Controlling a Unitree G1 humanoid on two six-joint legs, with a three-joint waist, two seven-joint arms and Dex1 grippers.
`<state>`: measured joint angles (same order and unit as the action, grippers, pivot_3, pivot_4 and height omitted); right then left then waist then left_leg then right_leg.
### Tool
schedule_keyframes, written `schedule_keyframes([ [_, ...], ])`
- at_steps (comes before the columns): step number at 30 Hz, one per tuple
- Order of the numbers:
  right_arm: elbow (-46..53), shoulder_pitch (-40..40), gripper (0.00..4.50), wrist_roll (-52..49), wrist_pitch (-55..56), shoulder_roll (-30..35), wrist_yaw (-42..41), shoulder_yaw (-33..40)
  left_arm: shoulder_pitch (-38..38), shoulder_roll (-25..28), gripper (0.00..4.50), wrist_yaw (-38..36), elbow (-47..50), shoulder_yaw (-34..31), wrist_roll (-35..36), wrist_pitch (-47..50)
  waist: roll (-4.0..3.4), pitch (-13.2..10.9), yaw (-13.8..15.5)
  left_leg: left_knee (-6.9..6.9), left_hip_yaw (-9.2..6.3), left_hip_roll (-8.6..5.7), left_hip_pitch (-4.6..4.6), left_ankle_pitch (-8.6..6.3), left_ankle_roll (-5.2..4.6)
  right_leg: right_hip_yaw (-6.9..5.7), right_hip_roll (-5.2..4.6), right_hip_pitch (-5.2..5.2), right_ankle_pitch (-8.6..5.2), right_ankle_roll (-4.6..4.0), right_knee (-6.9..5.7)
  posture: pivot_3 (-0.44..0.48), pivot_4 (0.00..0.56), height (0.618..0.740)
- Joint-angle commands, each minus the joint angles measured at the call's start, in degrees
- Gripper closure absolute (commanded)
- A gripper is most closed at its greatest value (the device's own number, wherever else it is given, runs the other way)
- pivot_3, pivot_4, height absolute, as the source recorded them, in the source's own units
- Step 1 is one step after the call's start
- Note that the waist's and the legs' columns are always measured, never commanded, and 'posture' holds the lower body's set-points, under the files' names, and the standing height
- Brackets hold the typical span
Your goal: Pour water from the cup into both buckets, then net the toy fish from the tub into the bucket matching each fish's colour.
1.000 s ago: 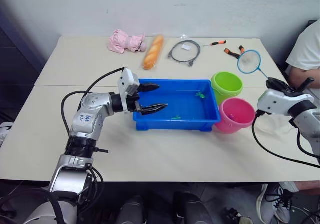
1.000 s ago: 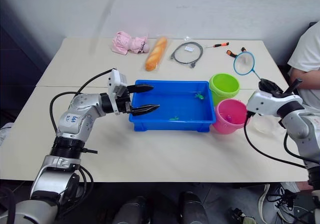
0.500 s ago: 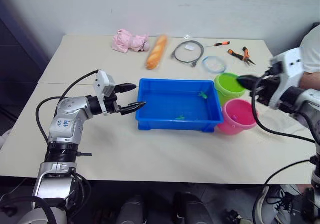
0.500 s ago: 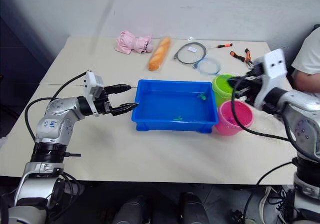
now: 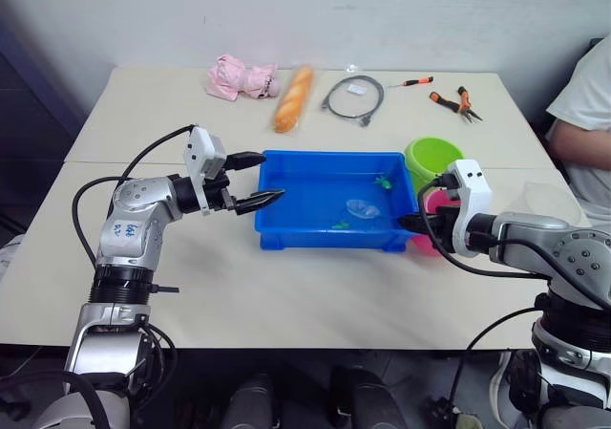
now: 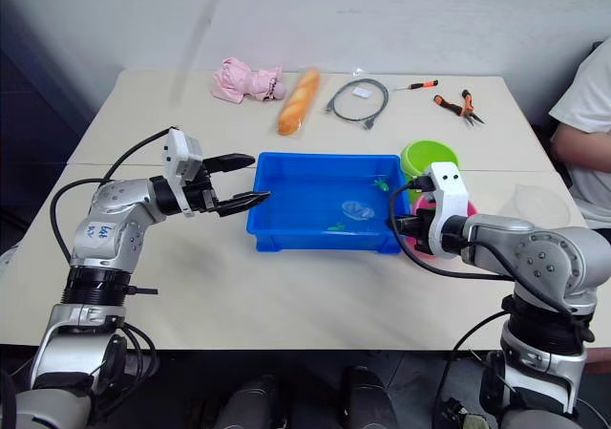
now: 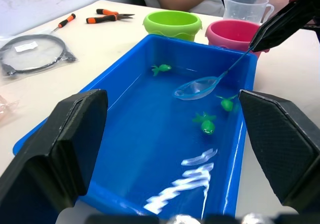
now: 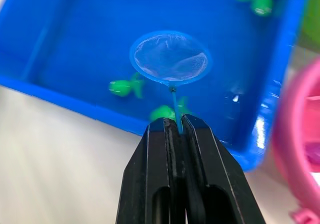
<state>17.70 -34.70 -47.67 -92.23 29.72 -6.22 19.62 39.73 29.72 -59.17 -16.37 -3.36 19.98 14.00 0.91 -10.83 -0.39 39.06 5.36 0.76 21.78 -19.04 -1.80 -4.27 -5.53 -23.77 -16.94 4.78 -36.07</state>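
Since half a second ago, the net (image 8: pixel 170 58) has been brought down from above the buckets into the blue tub (image 5: pixel 286 230), its hoop now set in the water among three green fish (image 7: pixel 206 123). Its thin handle is pinched between the closed fingers of the right gripper (image 8: pixel 176 129), at the tub's 3 o'clock rim. The left gripper (image 5: pixel 256 179) is held wide open and empty at the tub's 9 o'clock end. The green bucket (image 5: pixel 432 156) and pink bucket (image 7: pixel 231 33) stand at 3 o'clock.

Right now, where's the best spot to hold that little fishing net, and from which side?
By the thin handle, as the right gripper does now, coming from the pink bucket side. That leaves the hoop of the net free over the tub.
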Motion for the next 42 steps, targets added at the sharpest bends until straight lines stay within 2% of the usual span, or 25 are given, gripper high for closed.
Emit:
schedule_keyframes([
  [1, -1.1, -2.0, 4.5, 1.0, -0.3, -0.1, 2.2, -0.4, 0.7, 0.2, 0.04, 0.1, 1.5, -0.3, 0.4, -0.6, 0.0, 0.0, 0.0, 0.0, 0.0, 0.0, 0.0, 0.0, 0.0, 0.0, 0.0, -0.01, 0.0, 0.0, 0.0, 0.0, 0.15, 0.738],
  [4, -4.0, -2.8, 4.5, 2.5, -0.3, 0.7, 3.4, -2.5, 0.7, -0.1, 0.04, 0.2, 1.9, -0.1, 0.4, -0.5, 0.0, 0.0, 0.1, 0.0, 0.0, 0.0, 0.0, 0.0, 0.0, 0.0, -0.01, 0.0, 0.0, 0.0, 0.01, 0.0, 0.15, 0.738],
  [9, -6.2, -5.6, 4.5, 6.1, -0.3, -1.8, 4.8, -2.7, 0.9, -1.0, 0.04, 1.0, 2.3, -0.6, 1.2, 0.2, 0.0, 0.0, 0.1, 0.03, 0.0, 0.0, 0.15, 0.0, -0.01, -0.01, -0.01, -0.1, 0.0, 0.0, 0.0, 0.0, 0.15, 0.738],
  [16, -6.7, -7.5, 4.5, 12.5, 2.1, -3.2, 4.9, -6.4, 1.0, -1.2, 0.04, 1.1, 1.4, 0.0, 0.2, -0.2, 0.0, 0.0, 0.1, 0.07, 0.09, -0.04, 0.58, 0.04, 0.0, 0.03, -0.01, -0.65, 0.0, 0.01, -0.25, 0.0, 0.15, 0.738],
  [23, -6.9, -7.9, 4.5, 16.3, 2.7, -5.3, 3.8, -6.4, 1.9, -1.5, 0.04, 0.9, 0.5, 0.1, 0.0, -0.5, 0.0, 0.0, 0.1, 0.1, 0.14, -0.05, 0.6, 0.07, 0.01, 0.05, -0.01, -0.74, 0.0, 0.0, -0.37, 0.0, 0.15, 0.738],
  [30, -6.0, -7.8, 4.5, 20.9, 8.0, -8.4, 5.2, -5.4, 2.2, -2.2, 0.04, 0.9, 0.4, 0.5, 0.0, -0.7, 0.0, 0.0, 0.1, 0.1, 0.15, -0.05, 0.6, 0.07, 0.01, 0.06, -0.01, -0.76, 0.0, 0.0, -0.39, 0.0, 0.15, 0.738],
  [34, -5.4, -6.8, 4.5, 23.4, 13.1, -7.9, 5.0, -6.9, 2.2, -2.2, 0.04, 0.9, 0.2, 0.6, 0.2, -0.8, 0.0, 0.0, 0.1, 0.1, 0.15, -0.06, 0.6, 0.07, 0.02, 0.06, -0.01, -0.76, 0.0, 0.0, -0.39, 0.0, 0.15, 0.738],
  [42, -1.5, -4.1, 4.5, 23.8, 15.5, -5.9, 1.4, -10.5, 2.0, -2.2, 0.04, 0.7, 0.0, 0.6, 0.3, -1.0, 0.0, 0.0, 0.1, 0.1, 0.14, -0.06, 0.61, 0.08, 0.01, 0.06, -0.01, -0.75, 0.0, 0.0, -0.39, 0.0, 0.15, 0.738],
])
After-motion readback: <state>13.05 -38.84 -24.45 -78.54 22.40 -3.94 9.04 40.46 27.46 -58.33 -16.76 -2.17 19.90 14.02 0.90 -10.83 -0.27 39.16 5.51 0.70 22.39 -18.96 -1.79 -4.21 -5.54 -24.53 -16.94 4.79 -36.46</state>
